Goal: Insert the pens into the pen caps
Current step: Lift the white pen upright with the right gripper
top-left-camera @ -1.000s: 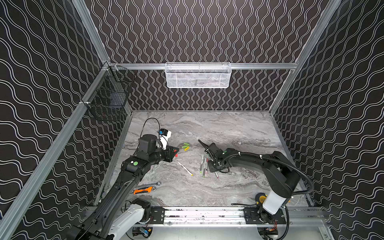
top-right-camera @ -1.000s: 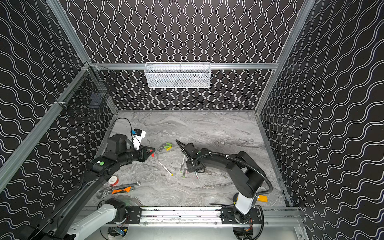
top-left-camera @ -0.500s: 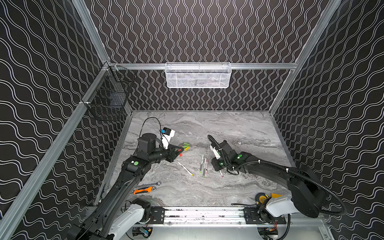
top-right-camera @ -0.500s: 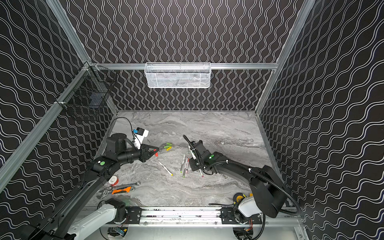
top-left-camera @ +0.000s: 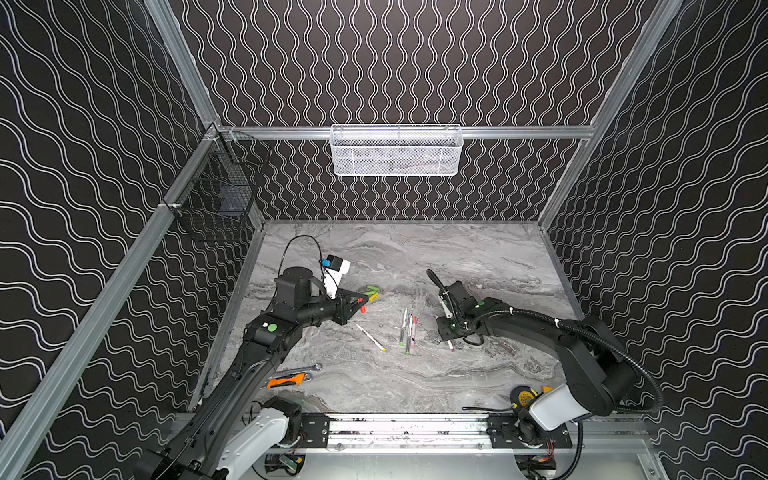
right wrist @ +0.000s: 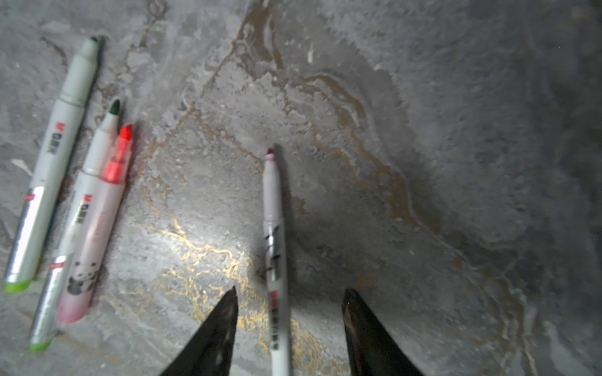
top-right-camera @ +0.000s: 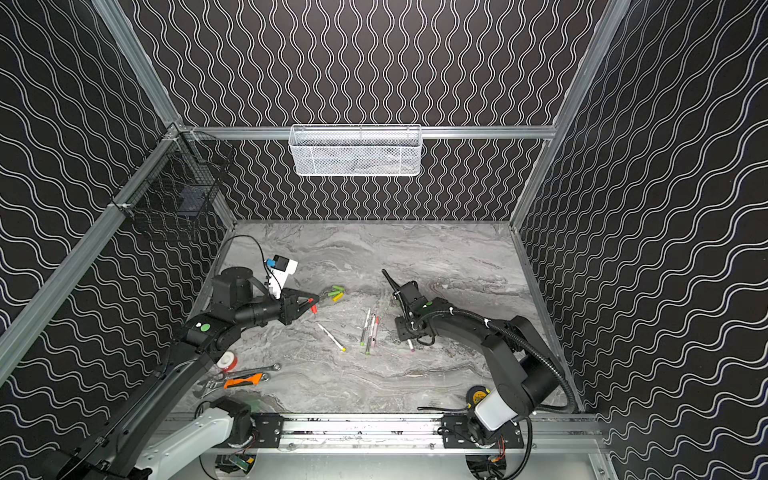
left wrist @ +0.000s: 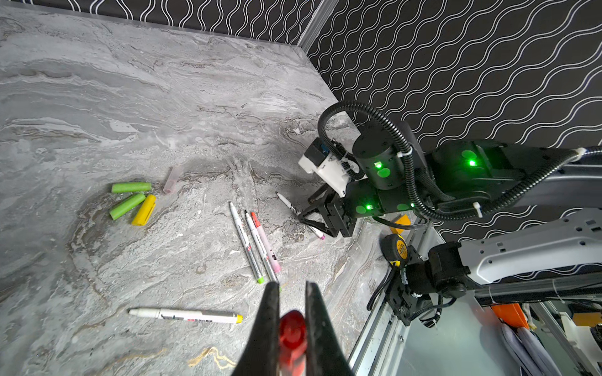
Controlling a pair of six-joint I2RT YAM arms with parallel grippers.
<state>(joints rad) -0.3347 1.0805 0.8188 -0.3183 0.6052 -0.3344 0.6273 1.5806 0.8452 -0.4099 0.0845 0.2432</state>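
1. Fingers (left wrist: 270, 325) of the left gripper (left wrist: 291, 285) are pressed in on a red cap (left wrist: 292, 332), pinching it between their inner faces. In both top views this grip sits left of centre over the marble table (top-left-camera: 457, 257).
2. Fingers of the right gripper (right wrist: 290, 290) are spread, one on each side of a white pen (right wrist: 273, 211) with a dark pink tip. The pen lies flat on the table between them, with a gap on each side, so neither finger touches it.
3. In both top views that pen lies right of centre, mostly hidden under the gripper, with only its pink end showing below.
4. Three pens (top-left-camera: 408, 330) lie side by side in the middle of the frame, between the two grippers. Two have green ends, and one has a pink barrel and a red tip.
5. One yellow-ended pen (top-left-camera: 370, 337) lies alone on a slant, to the lower left of those three.
6. Two green caps (left wrist: 131, 187) and a yellow cap (left wrist: 143, 210) lie together just right of the left gripper's tip in the top views, with a pale pink cap (left wrist: 171, 180) near them.
7. At lower left lie a wrench (top-left-camera: 299, 369) and an orange-handled tool (top-left-camera: 286, 380), and a tape measure (top-left-camera: 524, 397) sits at lower right.
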